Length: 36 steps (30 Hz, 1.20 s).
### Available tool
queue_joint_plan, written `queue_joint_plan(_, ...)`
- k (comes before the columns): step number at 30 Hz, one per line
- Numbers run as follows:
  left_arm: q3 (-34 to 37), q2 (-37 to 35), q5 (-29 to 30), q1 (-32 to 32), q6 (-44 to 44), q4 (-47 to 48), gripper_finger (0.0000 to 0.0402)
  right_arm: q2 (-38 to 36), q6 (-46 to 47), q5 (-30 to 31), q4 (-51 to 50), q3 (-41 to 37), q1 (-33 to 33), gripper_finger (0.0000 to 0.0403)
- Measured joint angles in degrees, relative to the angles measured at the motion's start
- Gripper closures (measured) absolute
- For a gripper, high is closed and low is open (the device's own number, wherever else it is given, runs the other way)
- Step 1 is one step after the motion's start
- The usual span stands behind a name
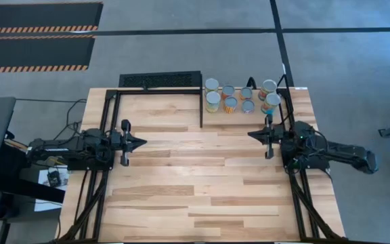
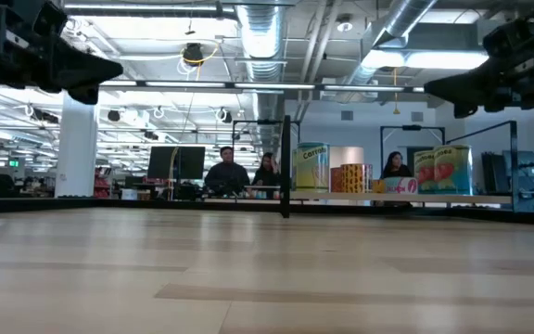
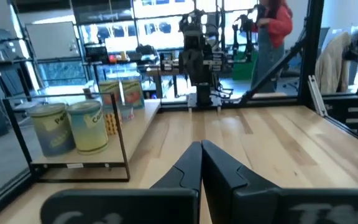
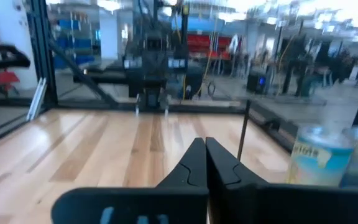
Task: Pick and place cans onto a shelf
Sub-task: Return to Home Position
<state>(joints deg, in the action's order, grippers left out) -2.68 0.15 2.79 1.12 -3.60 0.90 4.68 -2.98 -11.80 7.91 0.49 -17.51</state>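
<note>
Several cans (image 1: 242, 96) with silver tops stand upright in two rows at the table's far right. In the left wrist view the cans (image 3: 73, 127) rest by their bases on the shelf (image 3: 79, 163), a raised light-wood board with thin black bars. They also show in the low view (image 2: 311, 167). My left gripper (image 1: 141, 142) is shut and empty above the table's left middle, pointing right. My right gripper (image 1: 251, 134) is shut and empty at the right middle, pointing left, near side of the cans. One pale blue-labelled can (image 4: 319, 158) shows beside it.
An open frame of black bars (image 1: 158, 91) stands on the far left part of the table, next to the cans. A black grille (image 1: 160, 80) lies behind it. Bare wooden tabletop (image 1: 195, 183) lies between and in front of the arms. People sit in the room beyond.
</note>
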Motion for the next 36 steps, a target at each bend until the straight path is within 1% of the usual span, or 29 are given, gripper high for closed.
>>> queue_joint_plan(3, 2.03, 0.08, -0.13, 1.13, 0.63, -2.39, 0.0401, -4.68, -0.05, -1.5, -2.34, -0.01, -1.88, 0.0399)
queue_joint_plan(7, 2.04, 0.03, -3.16, 3.49, 1.87, -3.21, 0.0401, -4.47, 0.16, -1.71, -2.29, -0.02, -3.5, 0.0397)
queue_joint_plan(11, 2.06, 0.16, -4.66, 4.9, 3.11, -3.07, 0.0401, -4.62, 0.81, -1.65, -2.63, -0.04, -4.47, 0.0398)
queue_joint_plan(21, 2.1, 0.1, -3.35, 6.45, 2.05, -2.9, 0.0401, -4.58, 1.07, 2.25, -2.13, -0.08, -6.54, 0.0396)
queue_joint_plan(25, 2.12, 0.1, -1.5, 7.0, 2.65, -2.84, 0.0401, -4.58, 3.47, 5.76, -1.64, -0.09, -6.69, 0.0397)
queue_joint_plan(29, 2.15, 0.1, -1.46, 6.99, 2.96, -2.81, 0.0401, -4.58, 5.92, 10.69, -1.65, -0.11, -5.64, 0.0397)
queue_joint_plan(33, 2.19, 0.1, -1.42, 7.0, 3.28, -2.79, 0.0401, -4.58, 5.72, 17.28, -1.63, -0.11, -3.9, 0.0397)
queue_joint_plan(36, 2.21, 0.1, -1.35, 7.0, 2.96, -2.79, 0.0401, -4.58, 5.55, 19.67, -1.48, -0.13, -2.92, 0.0393)
